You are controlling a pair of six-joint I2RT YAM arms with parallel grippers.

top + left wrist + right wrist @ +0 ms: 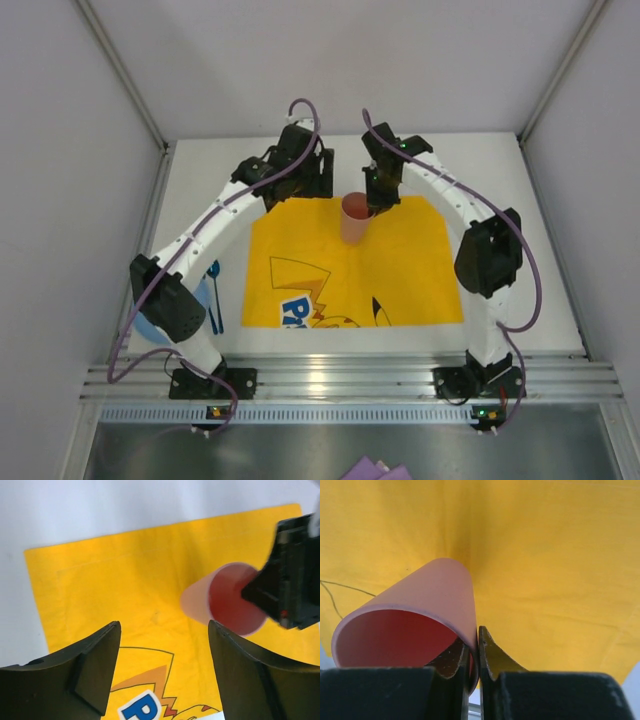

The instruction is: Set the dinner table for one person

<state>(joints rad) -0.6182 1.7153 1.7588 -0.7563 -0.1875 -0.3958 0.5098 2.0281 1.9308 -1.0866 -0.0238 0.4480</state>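
Yellow cartoon-print cloth point(390, 262) lies flat — pink cup point(355, 220) near its far edge; blue spoon point(216, 305) just left of cloth.

- cup point(420, 595): I read it as thin pink plastic, smooth, faintly translucent, satin rather than glossy.
- cloth point(400, 260): yellow fabric, matt, softly creased, with a flat print.
- table point(200, 170): white, matt, smooth.
- left gripper point(164, 625): its fingers look to me like matt black plastic.

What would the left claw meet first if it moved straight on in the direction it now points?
Probably the yellow cloth, a bare part beside the pink cup; the left claw is open and points down at it, but depth is unclear.
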